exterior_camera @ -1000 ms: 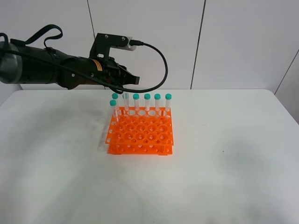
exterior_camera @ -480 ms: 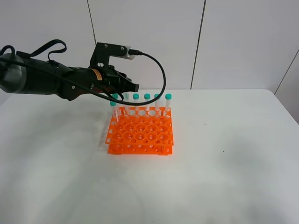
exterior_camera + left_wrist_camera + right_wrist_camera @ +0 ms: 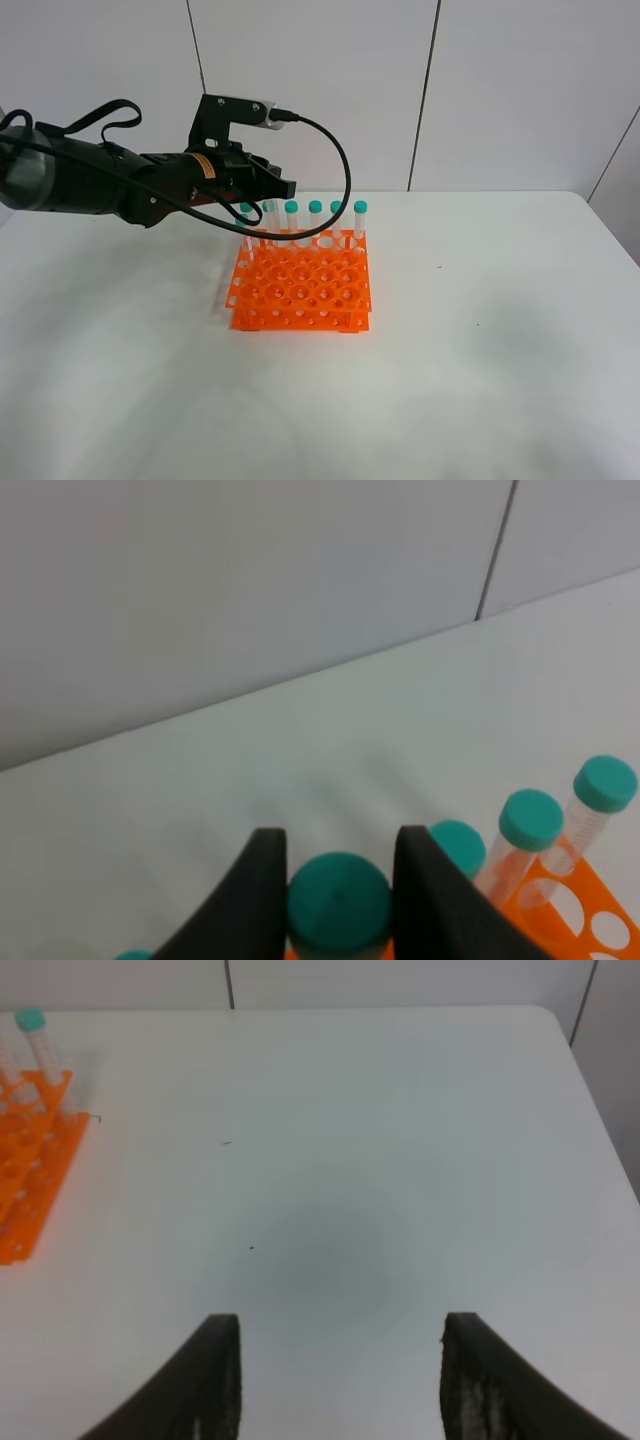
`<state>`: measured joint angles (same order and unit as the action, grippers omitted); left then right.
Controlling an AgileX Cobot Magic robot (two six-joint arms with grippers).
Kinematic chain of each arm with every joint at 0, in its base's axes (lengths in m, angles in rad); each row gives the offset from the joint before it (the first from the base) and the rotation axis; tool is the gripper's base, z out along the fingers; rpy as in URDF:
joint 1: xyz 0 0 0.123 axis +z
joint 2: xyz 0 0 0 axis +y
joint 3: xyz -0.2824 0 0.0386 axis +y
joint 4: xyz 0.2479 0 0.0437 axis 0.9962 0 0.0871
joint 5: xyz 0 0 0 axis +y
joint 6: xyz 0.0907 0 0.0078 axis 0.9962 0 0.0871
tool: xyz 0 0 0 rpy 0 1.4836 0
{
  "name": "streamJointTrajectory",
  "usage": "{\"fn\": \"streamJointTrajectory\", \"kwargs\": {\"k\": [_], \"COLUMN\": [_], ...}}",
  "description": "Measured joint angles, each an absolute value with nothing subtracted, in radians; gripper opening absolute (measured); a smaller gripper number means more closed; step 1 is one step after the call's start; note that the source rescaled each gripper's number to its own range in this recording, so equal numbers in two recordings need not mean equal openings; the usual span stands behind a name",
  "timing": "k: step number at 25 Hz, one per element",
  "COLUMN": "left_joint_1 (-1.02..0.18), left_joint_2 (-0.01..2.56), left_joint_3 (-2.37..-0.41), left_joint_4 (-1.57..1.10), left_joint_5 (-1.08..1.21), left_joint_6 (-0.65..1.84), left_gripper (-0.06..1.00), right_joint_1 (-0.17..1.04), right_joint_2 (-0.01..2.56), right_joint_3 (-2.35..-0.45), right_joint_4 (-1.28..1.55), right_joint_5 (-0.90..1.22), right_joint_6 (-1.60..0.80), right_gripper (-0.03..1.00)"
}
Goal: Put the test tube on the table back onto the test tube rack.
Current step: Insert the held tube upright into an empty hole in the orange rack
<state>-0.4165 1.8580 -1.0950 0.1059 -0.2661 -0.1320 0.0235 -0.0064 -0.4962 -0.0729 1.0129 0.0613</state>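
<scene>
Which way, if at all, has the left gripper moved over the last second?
Yes: the left gripper, shut on the test tube, has dropped slightly, toward the back row of the test tube rack.

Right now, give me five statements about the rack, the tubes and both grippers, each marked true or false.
1. The left gripper is shut on the teal cap of a test tube. True.
2. The right gripper holds a tube. False: it is open and empty above the bare table.
3. The test tube rack is blue. False: it is orange.
4. The rack's near rows of holes hold no tubes. True: the standing tubes in view are along its far edge.
5. A tube lies on the table to the right of the rack. False: no tube lies there.
</scene>
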Motion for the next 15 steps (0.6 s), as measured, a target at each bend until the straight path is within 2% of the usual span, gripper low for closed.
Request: {"fn": "streamJointTrajectory", "kwargs": {"k": [15], "left_joint_1": [-0.405], "left_joint_2": [1.858], "left_joint_3": [-1.045], "left_joint_4": [0.109], "left_joint_5": [-0.336], "left_joint_6": [-0.088], "left_gripper": [0.0], "right_joint_1": [0.023], "right_joint_2": [-0.006], "right_joint_3": [-0.496], "right_joint_4": [-0.073], "right_joint_5": [1.013], "right_joint_6": [0.061], "right_gripper": [0.59]}}
